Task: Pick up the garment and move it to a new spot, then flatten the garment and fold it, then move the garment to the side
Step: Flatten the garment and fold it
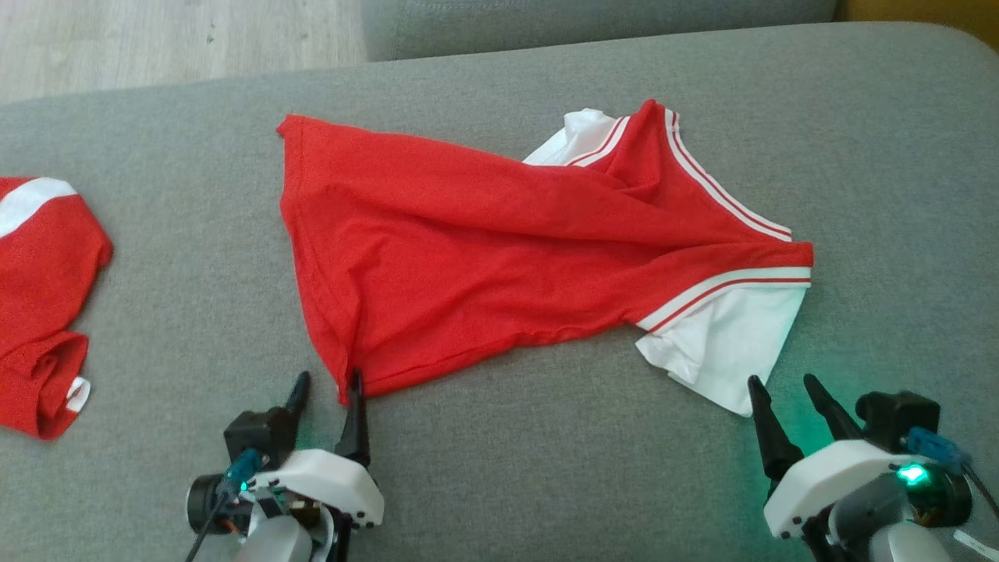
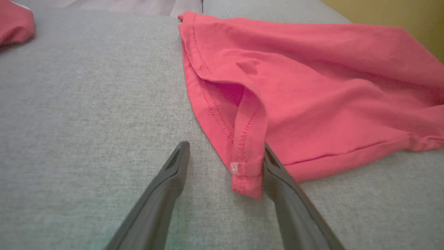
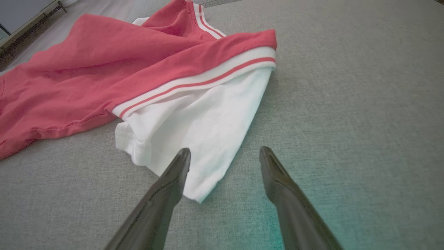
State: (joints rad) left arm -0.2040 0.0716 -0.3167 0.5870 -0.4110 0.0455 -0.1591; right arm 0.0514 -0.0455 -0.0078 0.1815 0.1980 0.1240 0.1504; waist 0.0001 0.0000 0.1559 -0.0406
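Nearest to me, my left gripper (image 1: 328, 378) has its two fingers spread wide, with nothing pinched. The hem corner (image 2: 246, 173) of the garment (image 1: 484, 242) sits in the gap between them, pressed up to the finger on the side nearer my other arm. The other finger stands on bare grey cushion (image 1: 546, 468), apart from the cloth.

My right gripper (image 1: 782, 382) is likewise spread wide and holds nothing. Just ahead of its tips lies the white sleeve (image 1: 726, 343). In the right wrist view the sleeve's lowest corner reaches into the gap, and the finger toward my left arm overlaps its edge. I cannot tell whether it touches.

Beyond both grippers the garment lies across the cushion, red body rumpled in long folds, with striped red-and-white trim where the sleeve joins. Its hem runs away from the left gripper. A second white sleeve (image 1: 581, 133) peeks out at the far side, ahead of the right gripper.

Well off to the outer side of my left gripper lies another red garment (image 1: 39, 297), bunched up and apart from the first. Farthest off I see a second cushion (image 1: 585, 23) and pale wooden floor (image 1: 156, 39).
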